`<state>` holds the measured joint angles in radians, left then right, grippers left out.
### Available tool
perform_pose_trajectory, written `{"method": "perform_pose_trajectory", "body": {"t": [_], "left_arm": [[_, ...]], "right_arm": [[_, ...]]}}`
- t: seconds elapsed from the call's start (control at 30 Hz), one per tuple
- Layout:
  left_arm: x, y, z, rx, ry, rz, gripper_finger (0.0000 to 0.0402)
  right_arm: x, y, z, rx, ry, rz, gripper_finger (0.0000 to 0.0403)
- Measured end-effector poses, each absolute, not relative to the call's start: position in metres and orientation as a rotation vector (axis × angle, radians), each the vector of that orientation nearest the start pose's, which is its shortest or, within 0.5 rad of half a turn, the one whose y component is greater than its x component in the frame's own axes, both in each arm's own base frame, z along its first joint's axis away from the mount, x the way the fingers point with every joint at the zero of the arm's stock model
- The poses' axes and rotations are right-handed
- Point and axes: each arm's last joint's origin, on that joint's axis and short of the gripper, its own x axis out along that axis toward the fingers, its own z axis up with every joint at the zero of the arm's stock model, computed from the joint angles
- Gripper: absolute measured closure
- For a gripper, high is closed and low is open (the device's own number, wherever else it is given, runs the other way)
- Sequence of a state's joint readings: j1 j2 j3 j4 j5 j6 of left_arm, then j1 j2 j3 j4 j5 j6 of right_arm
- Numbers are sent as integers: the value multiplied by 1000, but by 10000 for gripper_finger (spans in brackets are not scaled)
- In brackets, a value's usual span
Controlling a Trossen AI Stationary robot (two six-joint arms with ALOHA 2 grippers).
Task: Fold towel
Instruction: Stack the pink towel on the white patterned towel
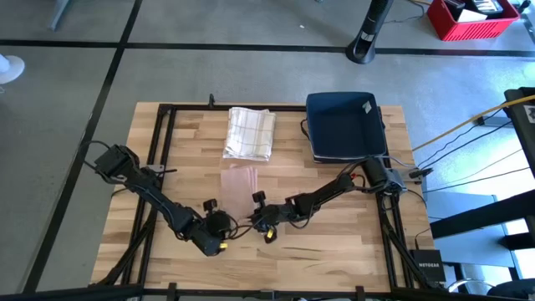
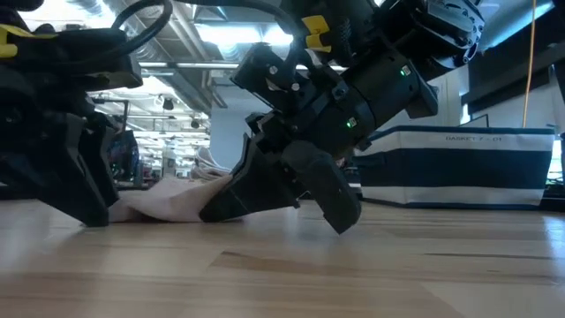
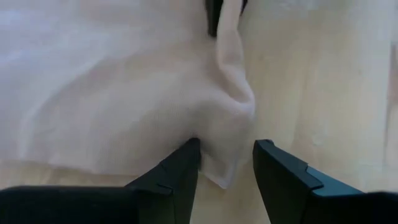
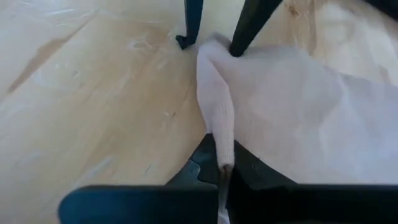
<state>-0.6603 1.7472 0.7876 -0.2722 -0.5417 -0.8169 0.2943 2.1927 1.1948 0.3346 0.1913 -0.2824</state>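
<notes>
Pale pink towel (image 1: pixel 240 181) is lying on the wooden desk (image 1: pixel 334 242) around its middle. The right gripper (image 4: pixel 222 163) is pinching a raised towel fold, fingers pressed together on it. The left gripper (image 3: pixel 225 163) is straddling the towel's corner, fingers spread apart. Both arms are hiding the towel's near edge from above.

Pretty tight in the middle, roomy up front

We see both grippers crowding the pink towel (image 1: pixel 240 181); folded checkered cloth (image 1: pixel 250 132) and navy basket (image 1: pixel 345 125) block the back.
</notes>
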Motion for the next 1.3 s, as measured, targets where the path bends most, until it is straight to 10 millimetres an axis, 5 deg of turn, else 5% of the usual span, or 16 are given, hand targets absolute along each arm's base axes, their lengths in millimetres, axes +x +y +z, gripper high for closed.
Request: {"method": "perform_pose_trajectory", "body": {"t": [0.17,0.4,0.6,0.97,1.3], "left_arm": [[233,-162,109,-43,967,342,284],[229,-159,107,50,995,340,388],[231,-163,115,75,999,311,399],[242,-164,201,139,991,285,401],[248,-124,278,202,890,413,401]], "right_arm": [[413,122,84,-393,670,183,398],[414,131,88,-407,664,196,398],[417,133,104,-376,730,173,400],[399,132,193,-328,608,48,402],[385,102,253,-312,502,-86,402]]}}
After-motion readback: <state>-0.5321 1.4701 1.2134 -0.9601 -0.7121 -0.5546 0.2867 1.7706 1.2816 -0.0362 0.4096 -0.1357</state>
